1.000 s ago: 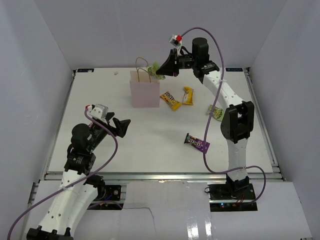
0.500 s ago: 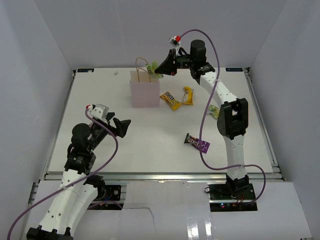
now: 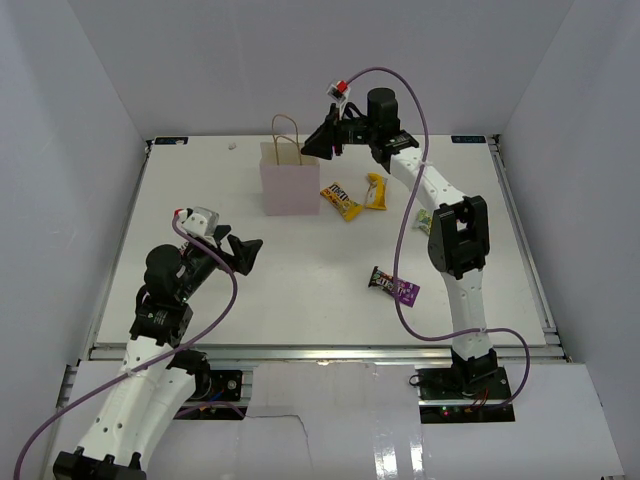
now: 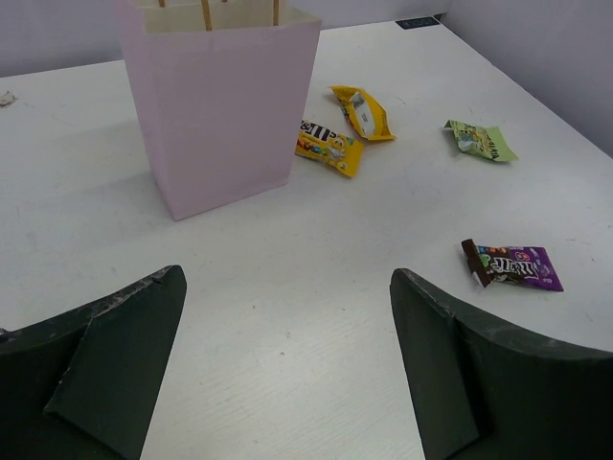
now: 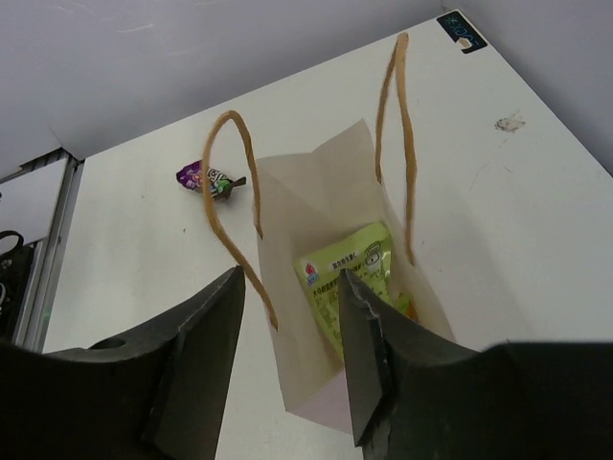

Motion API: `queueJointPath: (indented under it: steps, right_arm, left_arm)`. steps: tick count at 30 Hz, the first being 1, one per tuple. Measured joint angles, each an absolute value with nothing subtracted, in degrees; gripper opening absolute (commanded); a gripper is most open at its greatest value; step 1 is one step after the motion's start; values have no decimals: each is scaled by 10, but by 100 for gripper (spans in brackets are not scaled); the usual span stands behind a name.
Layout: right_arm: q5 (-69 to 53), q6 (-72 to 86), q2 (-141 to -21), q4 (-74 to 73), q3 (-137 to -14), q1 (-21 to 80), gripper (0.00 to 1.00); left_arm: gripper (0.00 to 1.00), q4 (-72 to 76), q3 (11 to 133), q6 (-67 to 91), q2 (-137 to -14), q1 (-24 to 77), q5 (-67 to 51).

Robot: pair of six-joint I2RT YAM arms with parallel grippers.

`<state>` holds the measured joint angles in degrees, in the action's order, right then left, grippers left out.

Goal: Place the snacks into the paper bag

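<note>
End effector point(image 3: 312, 147), right arm point(image 3: 425, 185), above paper bag point(image 3: 289, 190), seemingly parted

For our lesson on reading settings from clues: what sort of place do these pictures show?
Probably a robotics lab test cell: left arm and right arm bolted to a white table, plain walls boxing it in, staged props: a paper bag and candy packets.

White table point(image 3: 200, 190) w/ 1 tiny crumpled scrap point(image 3: 232, 146) nr far-left corner, white walls point(image 3: 90, 90) around.
</note>
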<state>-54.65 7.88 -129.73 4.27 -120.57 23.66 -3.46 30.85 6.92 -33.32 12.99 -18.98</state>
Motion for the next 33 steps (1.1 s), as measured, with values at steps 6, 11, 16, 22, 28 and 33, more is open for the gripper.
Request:
queueJointPath:
  steps: [6,11,16,22,28,33]
  right_arm:
    - [-528,59,-1252,24,-1146,228,56]
    - [-507,22,-1120,-29,-1019,196,69]
    - [-454,-81,-941,-137,-851,172,82]
    - [-444,-242,-771,-255,-631,180,88]
    - [-527,-387,-622,-289,-465,148,89]
    - [-571,-430,-583,-283,-437,105,89]
  left_arm:
    - [98,-35,309,78,-343,130,-175]
    - [98,-60,325,107,-405,126,-99]
    - [96,-87,366,141,-540,61,-23]
    - [98,-73,378,102,-653,11,29]
    - [96,21,354,-28,-708,11,58]
    - [88,43,354,-104,-801,10,71]
